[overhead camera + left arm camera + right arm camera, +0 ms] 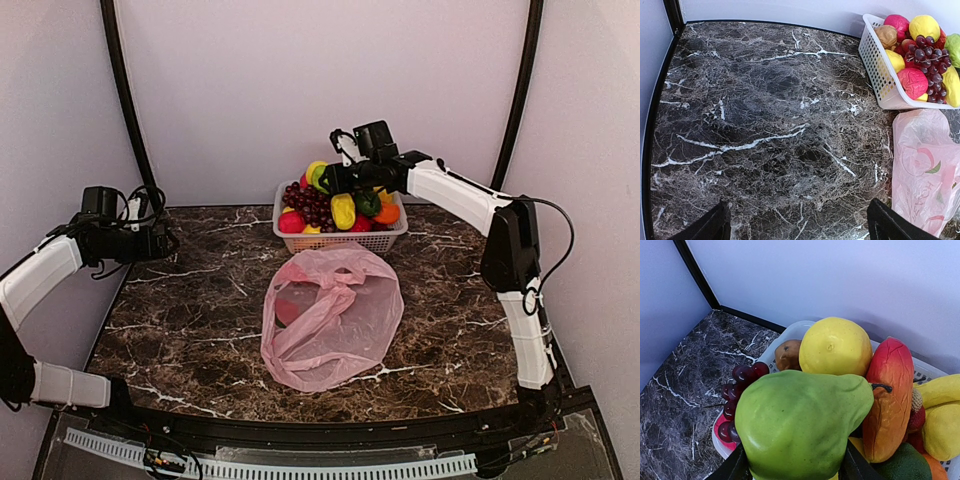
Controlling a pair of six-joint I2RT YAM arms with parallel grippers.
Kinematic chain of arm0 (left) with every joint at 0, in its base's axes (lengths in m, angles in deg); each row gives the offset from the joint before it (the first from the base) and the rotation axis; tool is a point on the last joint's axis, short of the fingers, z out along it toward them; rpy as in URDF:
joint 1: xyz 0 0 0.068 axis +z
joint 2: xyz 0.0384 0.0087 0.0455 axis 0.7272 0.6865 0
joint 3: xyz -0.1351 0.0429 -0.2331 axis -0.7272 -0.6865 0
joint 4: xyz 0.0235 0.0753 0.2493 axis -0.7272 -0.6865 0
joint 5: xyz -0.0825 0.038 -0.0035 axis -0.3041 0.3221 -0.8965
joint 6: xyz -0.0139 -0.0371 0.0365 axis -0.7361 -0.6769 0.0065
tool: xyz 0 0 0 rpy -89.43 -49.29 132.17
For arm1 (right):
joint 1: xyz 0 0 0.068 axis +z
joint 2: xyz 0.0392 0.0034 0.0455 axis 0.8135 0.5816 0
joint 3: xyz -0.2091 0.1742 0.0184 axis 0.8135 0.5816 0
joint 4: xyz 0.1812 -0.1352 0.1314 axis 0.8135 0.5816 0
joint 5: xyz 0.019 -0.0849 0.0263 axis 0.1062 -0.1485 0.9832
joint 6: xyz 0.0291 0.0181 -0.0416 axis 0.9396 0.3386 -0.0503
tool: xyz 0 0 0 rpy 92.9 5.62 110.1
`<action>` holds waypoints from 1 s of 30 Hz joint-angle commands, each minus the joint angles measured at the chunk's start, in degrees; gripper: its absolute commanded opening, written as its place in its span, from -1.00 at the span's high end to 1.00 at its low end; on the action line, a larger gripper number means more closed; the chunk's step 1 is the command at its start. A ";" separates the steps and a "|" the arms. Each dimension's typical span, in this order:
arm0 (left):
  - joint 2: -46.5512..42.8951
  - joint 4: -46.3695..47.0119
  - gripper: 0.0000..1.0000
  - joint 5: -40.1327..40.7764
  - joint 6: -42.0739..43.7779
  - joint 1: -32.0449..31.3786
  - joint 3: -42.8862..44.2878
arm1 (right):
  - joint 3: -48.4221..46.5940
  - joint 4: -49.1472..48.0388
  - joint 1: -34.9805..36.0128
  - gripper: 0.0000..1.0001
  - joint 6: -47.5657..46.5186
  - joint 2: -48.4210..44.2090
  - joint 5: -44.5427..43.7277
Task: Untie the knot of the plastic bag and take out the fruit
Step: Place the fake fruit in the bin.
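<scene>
The pink plastic bag [335,315] [925,170] lies flat and slack on the marble table, in front of the white basket [340,240] [875,65]. Its handle loops sprawl loose across its top; the knot does not show. My right gripper [333,180] [792,467] hovers over the basket's back left, shut on a green pear [318,178] [800,420]. Fruit fills the basket: purple grapes [310,205] [740,390], a yellow round one [835,345], a red-orange one [890,400]. My left gripper [165,240] [800,227] hangs open over bare table at the left.
The table [190,320] is dark marble with a black raised border. Pale walls close in at the back and both sides, with black frame bars [125,100] in the corners. The basket stands against the back edge.
</scene>
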 commanded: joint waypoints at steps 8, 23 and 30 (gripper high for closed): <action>0.35 0.13 -0.88 -1.35 -0.56 0.58 -1.16 | -1.81 -1.31 -1.25 0.13 2.01 1.95 1.25; 0.36 0.44 -0.88 -2.28 -0.96 0.68 -1.38 | -1.70 -1.22 -1.48 -0.22 2.81 2.29 1.64; 0.34 0.41 -0.88 -2.53 -1.05 0.76 -1.47 | -1.68 -1.22 -1.49 -0.32 2.77 2.09 1.90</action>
